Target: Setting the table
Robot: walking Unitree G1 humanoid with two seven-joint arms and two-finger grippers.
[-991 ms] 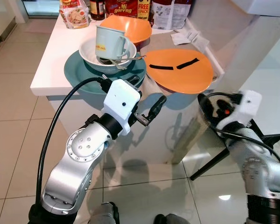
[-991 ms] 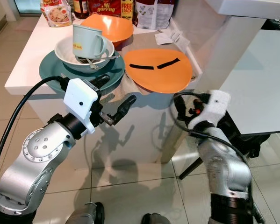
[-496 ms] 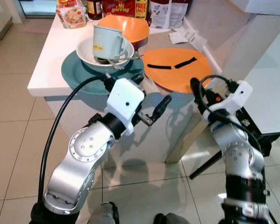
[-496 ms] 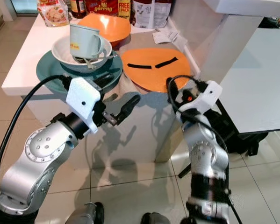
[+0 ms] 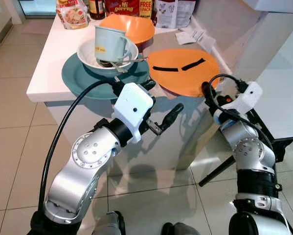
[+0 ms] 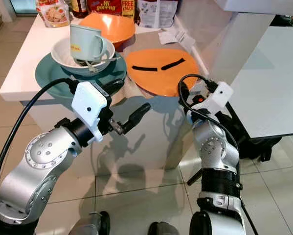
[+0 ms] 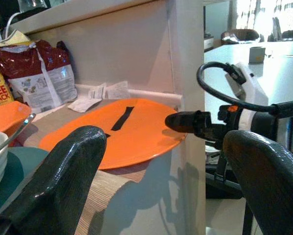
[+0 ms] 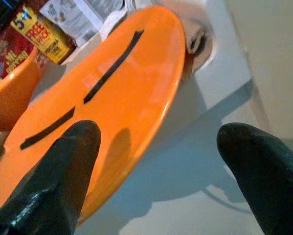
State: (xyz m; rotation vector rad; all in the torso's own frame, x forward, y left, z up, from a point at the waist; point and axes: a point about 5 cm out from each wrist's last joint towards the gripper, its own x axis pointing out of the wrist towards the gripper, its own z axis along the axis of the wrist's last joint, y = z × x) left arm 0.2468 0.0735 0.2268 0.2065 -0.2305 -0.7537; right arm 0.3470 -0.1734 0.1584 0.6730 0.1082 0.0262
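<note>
The orange plate (image 5: pixel 184 71) lies flat on the table (image 5: pixel 52 63), at the near edge on the robot's right side, its rim jutting a little past the edge. Two black strips (image 5: pixel 180 67) cross its face, roughly end to end, running side to side with the right one tilted up toward the wall. In the right wrist view the plate (image 8: pixel 102 112) is seen from low at its rim.

The right pincer (image 5: pixel 205 91) is raised just before the plate's near right rim, pointing in and slightly down toward it. Its fingers (image 8: pixel 58 181) stand wide apart, with nothing between them, either side of the rim; touching cannot be told. The left pincer (image 5: pixel 161 105) is held level at about the height of the table top, in front of the table's side, pointing toward the right arm. Its fingers (image 7: pixel 58 176) are also spread and empty.

To the left of the plate sits a teal plate (image 5: pixel 78 76) carrying a white bowl (image 5: pixel 87 54), and a pale mug (image 5: pixel 109 41) stands tilted in the bowl. A spoon (image 5: pixel 136 59) pokes out of the bowl toward the orange plate; its bowl end is hidden. Behind them is an orange bowl (image 5: pixel 134 27), partly covered by the mug. Packets (image 5: pixel 173 10) along the far edge are cut off by the top of the eye views. The left arm's white housing hides part of the teal plate's near rim.
</note>
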